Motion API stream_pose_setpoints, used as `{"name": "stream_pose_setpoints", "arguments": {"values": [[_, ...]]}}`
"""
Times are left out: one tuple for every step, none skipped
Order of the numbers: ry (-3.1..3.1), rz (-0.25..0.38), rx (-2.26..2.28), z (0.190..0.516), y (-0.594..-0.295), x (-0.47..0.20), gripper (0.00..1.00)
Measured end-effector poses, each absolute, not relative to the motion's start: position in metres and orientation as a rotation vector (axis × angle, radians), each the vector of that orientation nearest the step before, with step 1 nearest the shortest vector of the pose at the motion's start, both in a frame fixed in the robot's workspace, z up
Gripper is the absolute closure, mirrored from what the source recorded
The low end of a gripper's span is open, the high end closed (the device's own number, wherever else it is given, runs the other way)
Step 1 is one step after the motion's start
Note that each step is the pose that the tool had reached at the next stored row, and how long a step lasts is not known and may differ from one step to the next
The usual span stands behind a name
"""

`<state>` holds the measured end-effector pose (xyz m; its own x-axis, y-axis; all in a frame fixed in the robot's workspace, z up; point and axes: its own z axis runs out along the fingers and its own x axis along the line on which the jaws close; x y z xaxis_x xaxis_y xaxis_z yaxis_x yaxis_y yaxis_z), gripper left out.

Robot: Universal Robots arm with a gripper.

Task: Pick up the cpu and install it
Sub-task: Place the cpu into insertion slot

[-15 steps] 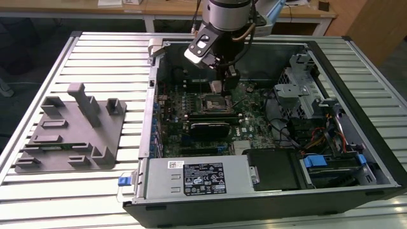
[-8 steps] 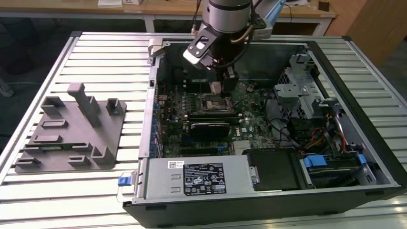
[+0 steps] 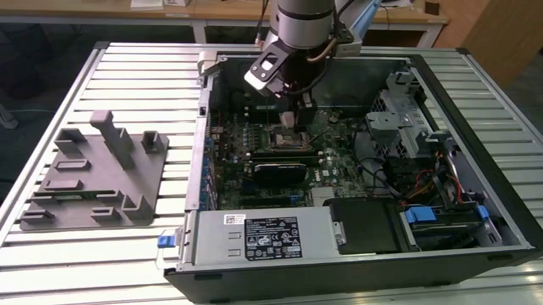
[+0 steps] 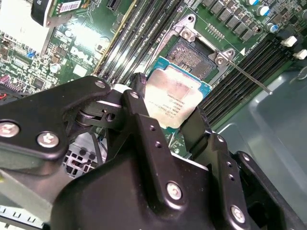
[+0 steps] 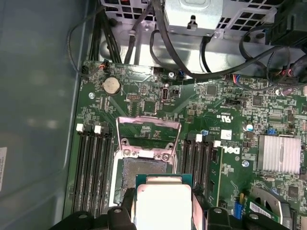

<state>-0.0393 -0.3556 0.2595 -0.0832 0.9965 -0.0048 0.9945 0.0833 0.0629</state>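
My gripper [image 3: 287,119] hangs inside the open computer case [image 3: 475,184], shut on the cpu [image 4: 173,98]. The chip is a flat silver square with a thin teal-green rim, and the black fingers [image 4: 140,98] clamp two of its opposite edges. It hovers just above the motherboard's empty socket [image 4: 192,53], slightly off to one side of it. In the first wrist view the cpu [image 5: 163,203] sits in the gripper [image 5: 163,208] beside the socket [image 5: 144,170]. The socket's metal load plate [image 5: 148,125] is flipped open. In the exterior view the socket [image 3: 288,137] lies right under the gripper.
Memory slots [image 5: 91,167] flank the socket on both sides. A black component [image 3: 280,171], a power supply [image 3: 263,235], a drive cage [image 3: 407,124] and loose cables [image 5: 192,52] crowd the case. A grey tray [image 3: 51,203] with blocks stands on the slatted table at the exterior view's left.
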Motion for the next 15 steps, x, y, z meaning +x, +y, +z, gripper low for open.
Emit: {"name": "stream_pose_setpoints", "arguments": {"values": [[2.278,0.067,2.095,0.258,-0.356,-0.039,0.45],[2.278,0.067,2.095,0.257,-0.356,-0.039,0.45],[2.278,0.067,2.095,0.256,-0.356,-0.039,0.45],[2.278,0.067,2.095,0.256,-0.356,-0.039,0.45],[2.278,0.067,2.095,0.255,-0.356,-0.039,0.45],[2.278,0.067,2.095,0.254,-0.356,-0.039,0.45],[2.278,0.067,2.095,0.253,-0.356,-0.039,0.45],[2.278,0.067,2.095,0.252,-0.356,-0.039,0.45],[2.278,0.067,2.095,0.251,-0.356,-0.039,0.45],[2.277,0.067,2.095,0.251,-0.356,-0.039,0.45],[2.277,0.067,2.095,0.25,-0.356,-0.039,0.45],[2.277,0.066,2.095,0.249,-0.356,-0.039,0.45],[2.277,0.067,2.095,0.248,-0.356,-0.039,0.45],[2.277,0.067,2.095,0.247,-0.356,-0.039,0.45],[2.277,0.067,2.095,0.246,-0.356,-0.039,0.45]]}}
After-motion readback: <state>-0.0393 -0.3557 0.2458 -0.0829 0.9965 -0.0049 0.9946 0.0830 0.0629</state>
